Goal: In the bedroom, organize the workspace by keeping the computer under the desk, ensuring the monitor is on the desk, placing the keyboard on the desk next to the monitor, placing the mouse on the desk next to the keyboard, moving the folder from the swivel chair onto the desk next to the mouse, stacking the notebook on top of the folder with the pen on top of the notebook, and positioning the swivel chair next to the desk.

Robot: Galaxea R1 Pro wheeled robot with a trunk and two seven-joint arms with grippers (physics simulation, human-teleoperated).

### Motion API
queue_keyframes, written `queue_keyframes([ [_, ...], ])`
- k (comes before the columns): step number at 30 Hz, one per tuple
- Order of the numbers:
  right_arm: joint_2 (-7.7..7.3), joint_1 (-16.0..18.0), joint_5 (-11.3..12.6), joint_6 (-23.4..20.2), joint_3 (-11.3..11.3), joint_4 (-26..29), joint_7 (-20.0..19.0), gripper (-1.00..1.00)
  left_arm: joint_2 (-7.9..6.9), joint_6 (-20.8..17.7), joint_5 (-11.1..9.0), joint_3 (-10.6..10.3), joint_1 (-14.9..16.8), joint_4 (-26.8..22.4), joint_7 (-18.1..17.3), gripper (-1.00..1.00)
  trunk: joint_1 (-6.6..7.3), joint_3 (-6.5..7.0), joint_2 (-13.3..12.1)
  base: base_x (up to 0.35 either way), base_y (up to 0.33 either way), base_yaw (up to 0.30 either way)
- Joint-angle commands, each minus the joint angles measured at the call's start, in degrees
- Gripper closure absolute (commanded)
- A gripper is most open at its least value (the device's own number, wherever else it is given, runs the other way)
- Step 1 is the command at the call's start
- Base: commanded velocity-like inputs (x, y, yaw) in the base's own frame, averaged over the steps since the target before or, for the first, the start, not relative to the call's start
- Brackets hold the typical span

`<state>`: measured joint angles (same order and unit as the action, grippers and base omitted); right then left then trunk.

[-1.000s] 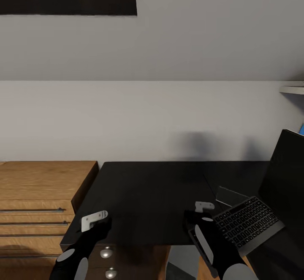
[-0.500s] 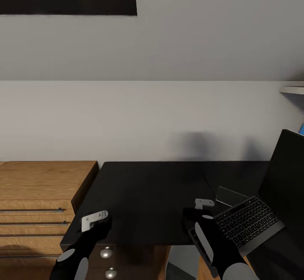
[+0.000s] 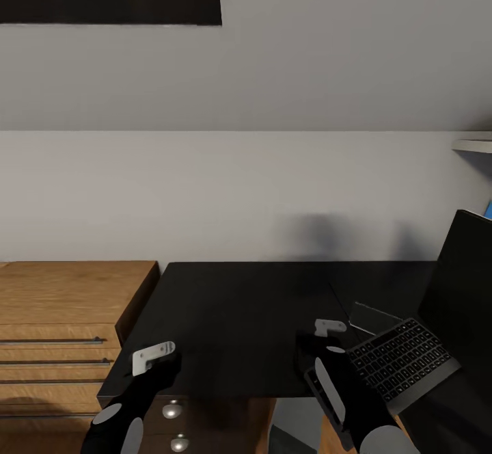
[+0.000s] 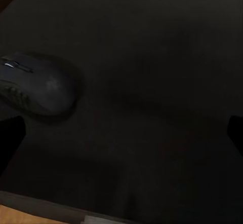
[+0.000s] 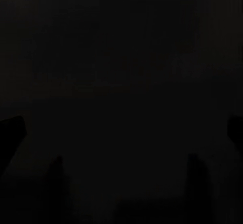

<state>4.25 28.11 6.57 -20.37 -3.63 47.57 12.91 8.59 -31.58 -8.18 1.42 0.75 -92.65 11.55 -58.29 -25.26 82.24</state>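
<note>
Black desk (image 3: 239, 317) fills your view; nothing has shifted except your right gripper (image 3: 316, 353) creeping slightly forward. Keyboard (image 3: 400, 365) sits at its 3 o'clock. Left gripper's fingers (image 4: 10, 140) are spread wide, mouse (image 4: 38, 84) lying unheld beyond the left one's tip. Right jaws: can't tell.

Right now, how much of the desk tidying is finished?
Done: the monitor and keyboard sit side by side on the desk. In hand: the mouse lies on the desk under the left arm, not beside the keyboard. Left: folder, notebook, pen, chair.
</note>
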Motion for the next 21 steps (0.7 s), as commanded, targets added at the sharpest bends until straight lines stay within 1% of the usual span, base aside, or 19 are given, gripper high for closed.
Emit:
queue_keyframes([
  [1, -0.04, 0.0, 0.6, -0.2, -0.2, 0.5, 0.5, -1.00, 0.03, -0.2, -0.6, 0.0, 0.0, -0.1, 0.4, -1.00, 0.00, -0.07, 0.0, 0.000, 0.000, 0.000],
  [4, 0.01, -0.3, 0.6, -0.5, -0.2, 4.7, 0.6, -1.00, 0.03, -0.2, -0.6, 0.0, 0.0, -0.1, 0.4, -1.00, 0.00, -0.07, 0.0, 0.000, 0.000, 0.000],
  [5, 0.03, -1.4, 0.6, -1.6, -0.3, 8.0, 0.6, -1.00, 0.03, -0.2, -0.6, 0.0, 0.0, -0.1, 0.3, -1.00, 0.00, -0.07, 0.0, 0.000, 0.000, 0.000],
  [6, 0.03, -2.0, 0.6, -2.1, -0.3, 9.1, 0.7, -1.00, 0.03, -0.2, -0.6, 0.0, 0.0, -0.1, 0.4, -1.00, 0.00, -0.07, 0.0, 0.000, 0.000, 0.000],
  [7, 0.04, -3.2, 0.6, -3.2, -0.4, 11.3, 0.7, -1.00, 0.03, -0.2, -0.6, 0.0, 0.0, -0.1, 0.4, -1.00, 0.00, -0.07, 0.0, 0.000, 0.000, 0.000],
  [10, 0.05, -4.9, 0.7, -4.5, -0.5, 14.5, 0.7, -1.00, 0.03, -0.2, -0.6, 0.0, 0.0, -0.1, 0.3, -1.00, 0.00, -0.07, 0.0, 0.000, 0.000, 0.000],
  [11, 0.05, -5.7, 0.7, -5.1, -0.5, 16.4, 0.7, -1.00, 0.03, -0.2, -0.6, -0.1, 0.0, -0.1, 0.4, -1.00, 0.00, -0.07, 0.0, 0.000, 0.000, 0.000],
  [14, 0.05, -6.9, 0.8, -6.3, -0.6, 19.8, 0.7, -1.00, 0.03, -0.2, -0.6, -0.2, 0.0, -0.1, 0.3, -1.00, 0.00, -0.07, 0.0, 0.000, 0.000, 0.000],
  [21, 0.12, -7.4, 0.9, -7.3, -0.7, 20.9, 0.7, -1.00, 0.03, -0.2, -0.6, -0.1, 0.0, -0.1, 0.3, -1.00, 0.00, -0.07, 0.0, 0.000, 0.000, 0.000],
])
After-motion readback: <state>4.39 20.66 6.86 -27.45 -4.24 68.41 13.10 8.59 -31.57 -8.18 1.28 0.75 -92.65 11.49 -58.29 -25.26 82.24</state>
